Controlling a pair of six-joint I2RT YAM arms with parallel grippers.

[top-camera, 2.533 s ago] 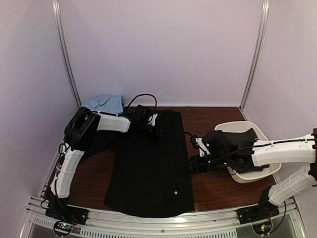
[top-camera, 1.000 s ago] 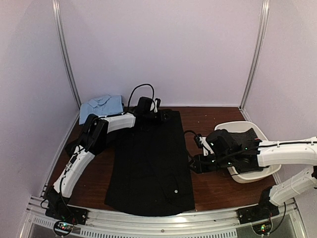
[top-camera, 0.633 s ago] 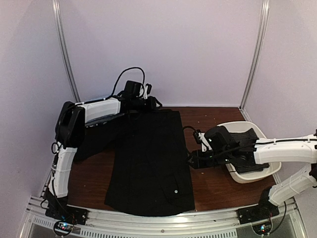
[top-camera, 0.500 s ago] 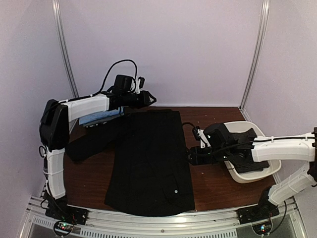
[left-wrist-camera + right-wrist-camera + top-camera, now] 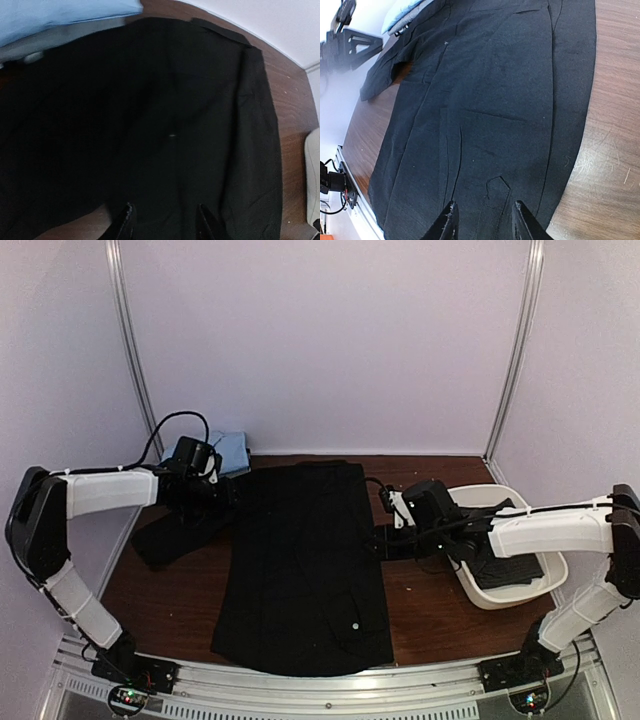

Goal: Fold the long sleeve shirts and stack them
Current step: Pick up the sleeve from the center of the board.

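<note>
While the black shirt (image 5: 300, 570) lies spread flat down the middle of the tabletop (image 5: 440, 625), collar toward the far wall and hem close to the front rail (image 5: 330, 685), we keep one hand at each long side of it. We judge that this sets us up to fold the sides inward. Our left hand (image 5: 166, 216) hangs low over the upper left part of the shirt, released, its fingers apart with only flat cloth showing between them. The sleeve (image 5: 165, 535) on that side trails loose toward the left wall and would need gathering in. Our right hand (image 5: 485, 212) is likewise released, empty, hovering just inside the shirt's right edge. That edge runs straight and clean, with a strip of bare wood between it and the white tub (image 5: 505, 598), enough room for a finger to slide under. The tub holds dark cloth (image 5: 505, 568), probably another shirt waiting its turn. A light blue garment (image 5: 232, 448) sits at the far left corner, just beside the black shoulder, so sweeping room there is tight.
</note>
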